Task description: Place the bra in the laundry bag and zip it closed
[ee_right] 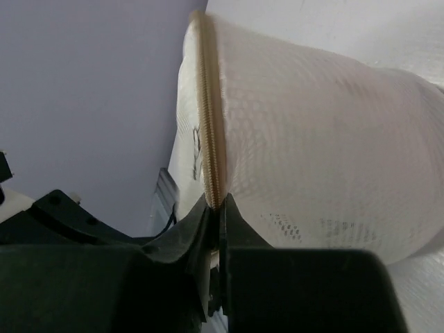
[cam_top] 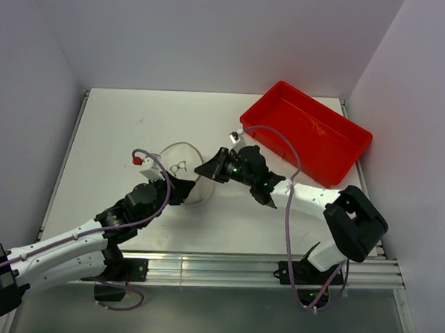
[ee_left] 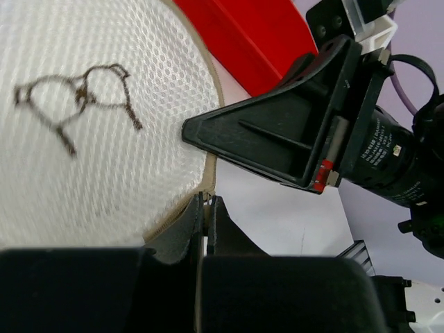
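The laundry bag, a whitish mesh cylinder with a tan zipper rim and a dark drawing of glasses on its round end, lies mid-table between my two grippers. My left gripper is shut on the tan rim at the bag's near edge; in the left wrist view the mesh end fills the upper left of the frame. My right gripper is shut on the zipper rim on the bag's right side; in the right wrist view the tan zipper runs up from the fingertips. The bra is not visible in any view.
A red plastic tray stands at the back right, close behind my right arm; its corner shows in the left wrist view. White walls enclose the table on three sides. A metal rail runs along the near edge.
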`<move>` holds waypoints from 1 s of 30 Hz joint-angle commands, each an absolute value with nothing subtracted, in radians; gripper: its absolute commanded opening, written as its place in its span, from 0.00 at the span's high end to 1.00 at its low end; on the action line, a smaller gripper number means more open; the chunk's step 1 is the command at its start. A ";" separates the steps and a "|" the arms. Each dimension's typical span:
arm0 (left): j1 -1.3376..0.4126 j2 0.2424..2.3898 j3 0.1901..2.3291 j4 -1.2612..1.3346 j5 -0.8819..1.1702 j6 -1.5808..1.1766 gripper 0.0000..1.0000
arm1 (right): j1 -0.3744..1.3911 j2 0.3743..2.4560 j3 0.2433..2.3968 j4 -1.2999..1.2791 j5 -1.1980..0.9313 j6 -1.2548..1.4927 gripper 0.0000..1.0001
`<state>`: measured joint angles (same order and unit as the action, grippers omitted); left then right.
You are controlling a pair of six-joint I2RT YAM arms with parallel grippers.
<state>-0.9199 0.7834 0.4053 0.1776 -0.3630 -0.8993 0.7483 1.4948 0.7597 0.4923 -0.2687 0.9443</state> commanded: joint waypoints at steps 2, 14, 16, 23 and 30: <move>-0.925 0.762 0.436 0.200 -0.340 -0.885 1.00 | 0.747 1.519 0.830 0.520 -0.212 0.942 1.00; -0.925 0.586 0.391 -0.047 -0.423 -0.903 1.00 | 0.589 1.549 0.902 0.417 -0.241 0.854 1.00; -0.925 0.583 0.377 -0.048 -0.417 -0.913 1.00 | 0.589 1.560 0.905 0.419 -0.252 0.853 1.00; -0.925 0.617 0.416 -0.026 -0.419 -0.888 1.00 | 0.592 1.568 0.900 0.419 -0.279 0.854 1.00; -0.925 0.627 0.644 -0.185 -0.489 -0.749 0.01 | 0.597 1.438 0.873 0.362 -0.259 0.810 0.06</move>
<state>-0.9203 0.6445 0.5045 -0.1169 -0.4240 -0.8421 0.6167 1.5482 0.8616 0.3779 -0.3382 0.8776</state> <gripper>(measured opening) 0.915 0.625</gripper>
